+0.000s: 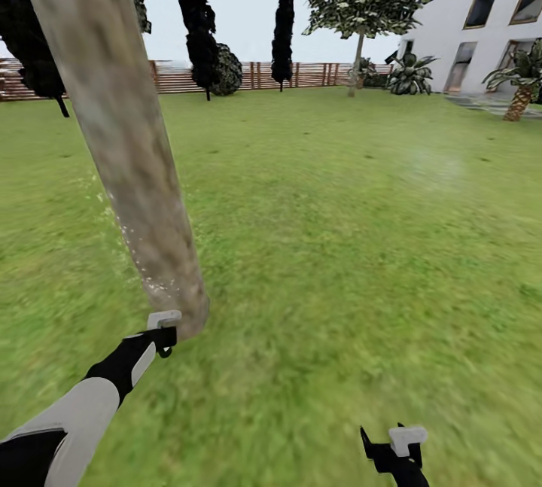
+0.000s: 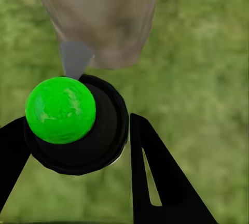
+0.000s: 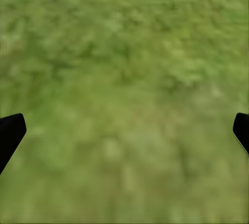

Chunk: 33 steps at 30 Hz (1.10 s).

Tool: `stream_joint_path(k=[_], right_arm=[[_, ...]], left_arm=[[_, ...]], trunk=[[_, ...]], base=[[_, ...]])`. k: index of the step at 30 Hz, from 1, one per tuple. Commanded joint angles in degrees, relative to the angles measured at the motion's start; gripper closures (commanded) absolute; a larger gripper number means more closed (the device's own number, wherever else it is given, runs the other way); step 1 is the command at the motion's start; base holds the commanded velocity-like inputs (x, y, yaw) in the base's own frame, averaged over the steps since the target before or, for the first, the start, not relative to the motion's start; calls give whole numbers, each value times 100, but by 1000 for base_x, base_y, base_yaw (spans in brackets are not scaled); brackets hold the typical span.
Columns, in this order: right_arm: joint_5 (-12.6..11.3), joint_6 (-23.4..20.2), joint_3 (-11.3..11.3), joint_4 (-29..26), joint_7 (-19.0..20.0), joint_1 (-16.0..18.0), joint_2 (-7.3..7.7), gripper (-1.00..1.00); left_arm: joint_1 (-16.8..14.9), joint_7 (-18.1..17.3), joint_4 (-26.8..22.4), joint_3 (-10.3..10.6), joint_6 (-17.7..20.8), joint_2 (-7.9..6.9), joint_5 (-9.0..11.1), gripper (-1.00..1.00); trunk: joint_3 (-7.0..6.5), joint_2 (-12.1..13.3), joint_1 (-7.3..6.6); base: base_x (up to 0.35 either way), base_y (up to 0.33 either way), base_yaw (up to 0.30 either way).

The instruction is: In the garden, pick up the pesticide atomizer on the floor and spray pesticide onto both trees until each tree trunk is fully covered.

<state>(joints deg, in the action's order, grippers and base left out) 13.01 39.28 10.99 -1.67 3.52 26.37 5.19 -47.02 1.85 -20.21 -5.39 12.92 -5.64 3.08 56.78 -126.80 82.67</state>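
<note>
**Spraying trunk one, more left to cover**

While left end effector (image 1: 162, 330) sits clamped on the pesticide atomizer (image 2: 78, 123), nozzle just beside the tree trunk (image 1: 128, 141), pale pesticide specks (image 1: 139, 246) dot its lower part. Judging by that, coverage is partial; upper trunk looks bare, 2nd tree not started. Right end effector (image 1: 395, 448) hangs w/ fingers apart, empty, over the lawn (image 1: 361, 231).

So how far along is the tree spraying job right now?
Picked up: the left hand holds the atomizer, nozzle aimed at the tree trunk. In hand: whitish specks dot only the trunk's lower part. Left: covering the rest, then a second tree. The right hand is open, idle.
</note>
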Motion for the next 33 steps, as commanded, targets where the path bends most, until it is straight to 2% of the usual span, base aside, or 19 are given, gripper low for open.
stream_joint_path(k=[1,11,21,26,30,33], right_arm=[[0,-1,2,0,0,0,0,-100],[0,-1,0,0,0,0,0,-100],[0,-2,0,0,0,0,0,-100],[0,-2,0,0,0,0,0,-100],[0,-1,3,0,0,0,0,-100],[0,1,5,0,-7,0,0,-100]], left_arm=[[0,-1,-1,2,0,0,-1,100],[0,-1,0,2,0,2,-1,100],[0,-1,-1,3,-6,1,6,100],[0,-6,5,3,-8,2,2,100],[0,-31,68,8,-6,135,-9,100],[-2,-39,24,25,-80,134,-34,100]], trunk=[[0,0,0],[0,0,0],[0,0,0],[0,0,0],[0,0,0],[0,0,0]], base=[[91,-263,277],[91,-263,273],[69,-263,22],[1,-263,186],[0,-156,274],[0,-12,146]])
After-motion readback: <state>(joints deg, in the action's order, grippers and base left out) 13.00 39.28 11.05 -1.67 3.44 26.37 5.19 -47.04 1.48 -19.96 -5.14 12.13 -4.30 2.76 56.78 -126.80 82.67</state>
